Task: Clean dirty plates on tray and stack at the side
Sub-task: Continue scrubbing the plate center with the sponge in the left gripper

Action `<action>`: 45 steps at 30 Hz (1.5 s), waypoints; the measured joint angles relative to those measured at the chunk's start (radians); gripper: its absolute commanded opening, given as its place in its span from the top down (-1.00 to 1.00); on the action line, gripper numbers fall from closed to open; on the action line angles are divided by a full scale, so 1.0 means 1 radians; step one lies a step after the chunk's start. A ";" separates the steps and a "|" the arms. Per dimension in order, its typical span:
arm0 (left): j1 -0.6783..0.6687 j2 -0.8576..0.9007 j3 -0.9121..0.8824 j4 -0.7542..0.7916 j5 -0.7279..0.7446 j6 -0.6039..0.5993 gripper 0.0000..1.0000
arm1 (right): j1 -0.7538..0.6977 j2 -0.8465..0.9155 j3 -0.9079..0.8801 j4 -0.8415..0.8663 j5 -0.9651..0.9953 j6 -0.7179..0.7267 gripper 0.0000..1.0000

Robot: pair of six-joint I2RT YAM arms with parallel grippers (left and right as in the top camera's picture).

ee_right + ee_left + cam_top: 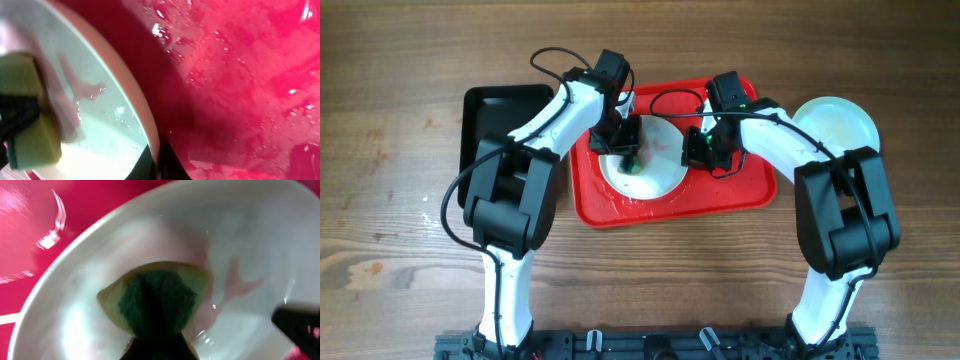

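1. Brown wooden plank counter (400, 250), grain running left to right, a few pale scuffs at left.
2. Large bright red rectangular plastic tray (740, 195) lying flat near the middle, slightly askew, surface wet.
3. Smaller black rectangular tray (485, 110) left of the red one, close beside it; contact not discernible.
4. Round shallow pale mint-green plate (840, 120) right of the red tray, resting directly on the wood.
5. Black rail (650, 345) along the near edge.
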 measured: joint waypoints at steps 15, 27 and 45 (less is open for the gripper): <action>-0.080 -0.014 0.011 -0.061 -0.380 -0.300 0.92 | 0.018 0.000 0.000 0.016 -0.003 0.014 0.92; -0.056 0.007 -0.015 -0.073 0.185 0.073 0.92 | 0.006 0.000 0.000 -0.003 -0.003 0.009 0.91; -0.042 0.014 0.005 0.151 -0.012 -0.183 0.92 | 0.003 0.000 0.000 0.022 0.012 0.029 0.91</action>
